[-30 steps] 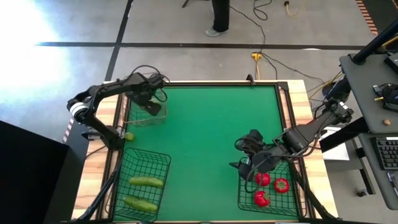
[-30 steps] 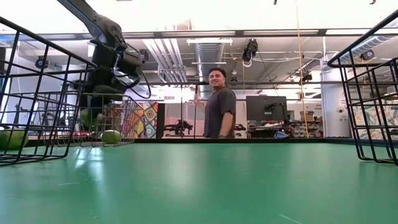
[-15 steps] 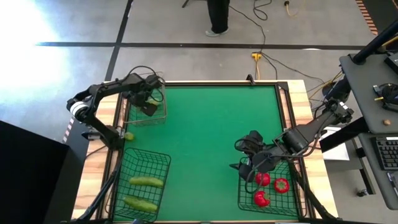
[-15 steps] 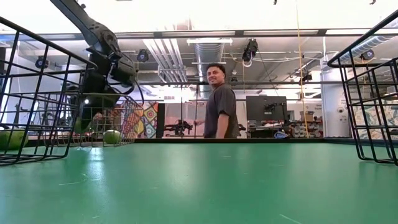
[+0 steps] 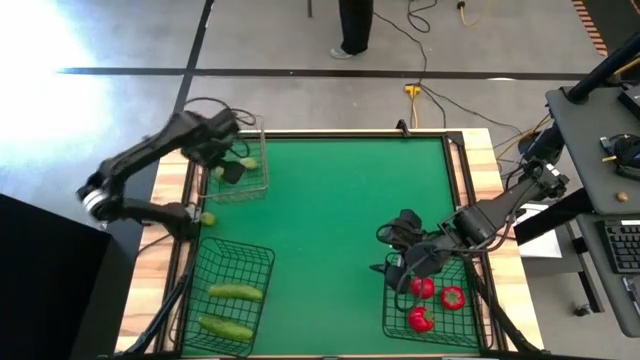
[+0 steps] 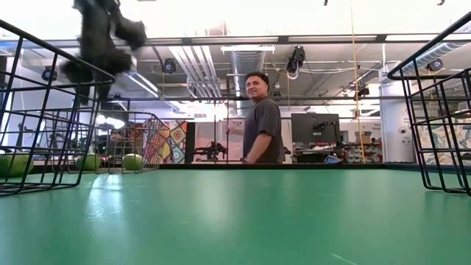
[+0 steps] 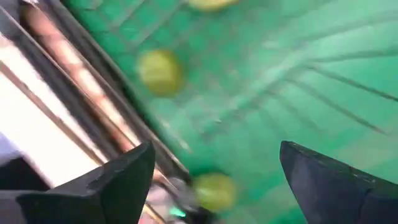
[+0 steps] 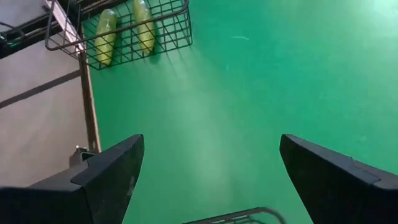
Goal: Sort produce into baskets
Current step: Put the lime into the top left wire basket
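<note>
one pale fruit (image 5: 208,218) lies loose on the table's left edge, between the narrow basket (image 5: 262,186) and the cucumber basket (image 5: 265,262). left end effector (image 5: 228,164) over the narrow basket is nearer, fingers wide apart, empty. right end effector (image 5: 398,262) open, empty, by the tomato basket (image 5: 388,312).

The left arm reaches from the left edge of the high view up toward the upper left, bent at the elbow; the left gripper (image 5: 228,158) hangs there with its fingers (image 7: 118,180) spread wide (blurred in its wrist view); the right arm stretches in from the right edge toward lower centre; the right gripper (image 5: 396,268) gapes, fingers (image 8: 106,177) well apart.
</note>
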`<state>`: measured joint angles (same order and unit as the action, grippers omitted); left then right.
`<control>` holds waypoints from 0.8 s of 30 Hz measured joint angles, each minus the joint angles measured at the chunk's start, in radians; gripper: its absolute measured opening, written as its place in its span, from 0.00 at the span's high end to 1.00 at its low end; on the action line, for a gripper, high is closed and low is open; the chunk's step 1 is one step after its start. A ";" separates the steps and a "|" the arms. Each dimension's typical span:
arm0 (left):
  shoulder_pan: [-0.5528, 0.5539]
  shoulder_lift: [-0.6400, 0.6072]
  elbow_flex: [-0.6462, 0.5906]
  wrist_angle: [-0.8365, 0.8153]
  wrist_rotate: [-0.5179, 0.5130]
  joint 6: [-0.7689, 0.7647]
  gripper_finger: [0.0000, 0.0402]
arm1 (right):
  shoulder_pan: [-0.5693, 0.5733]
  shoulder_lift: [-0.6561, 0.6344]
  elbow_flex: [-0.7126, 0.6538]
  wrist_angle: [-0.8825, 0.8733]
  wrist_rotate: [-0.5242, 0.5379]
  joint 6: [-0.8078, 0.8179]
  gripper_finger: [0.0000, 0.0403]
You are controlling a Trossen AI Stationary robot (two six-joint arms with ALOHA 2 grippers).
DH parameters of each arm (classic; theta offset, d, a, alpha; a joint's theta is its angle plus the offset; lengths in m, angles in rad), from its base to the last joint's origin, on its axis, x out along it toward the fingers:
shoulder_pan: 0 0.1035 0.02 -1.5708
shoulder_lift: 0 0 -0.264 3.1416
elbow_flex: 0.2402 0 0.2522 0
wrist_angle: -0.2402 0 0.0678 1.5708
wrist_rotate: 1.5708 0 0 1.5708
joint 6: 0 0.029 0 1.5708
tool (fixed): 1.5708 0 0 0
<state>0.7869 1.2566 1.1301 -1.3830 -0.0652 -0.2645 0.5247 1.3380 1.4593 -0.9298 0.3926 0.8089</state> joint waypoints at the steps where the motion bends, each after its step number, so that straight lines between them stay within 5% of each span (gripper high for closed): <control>1: -0.030 -0.052 0.009 -0.014 0.045 -0.039 0.19 | -0.006 0.000 0.000 0.000 0.000 -0.012 0.09; 6: -0.317 -0.226 -0.014 -0.029 0.134 -0.308 0.20 | -0.055 0.000 0.000 0.002 0.000 -0.077 0.09; 11: -0.744 -0.246 -0.073 0.001 0.053 -0.636 0.20 | -0.105 0.000 0.000 0.037 -0.027 -0.151 0.09; 14: -0.910 -0.221 -0.116 0.000 0.009 -0.832 0.20 | -0.124 0.000 0.000 0.055 -0.035 -0.192 0.09; 18: -0.938 -0.208 -0.202 0.000 -0.028 -0.981 0.22 | -0.142 0.000 0.000 0.081 -0.048 -0.243 0.09; 24: -0.802 -0.211 -0.317 0.012 -0.075 -1.049 0.27 | -0.162 -0.001 0.000 0.112 -0.104 -0.284 0.09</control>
<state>-0.0147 1.0458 0.8129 -1.3712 -0.1398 -1.3133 0.3627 1.3373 1.4593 -0.8176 0.2889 0.5249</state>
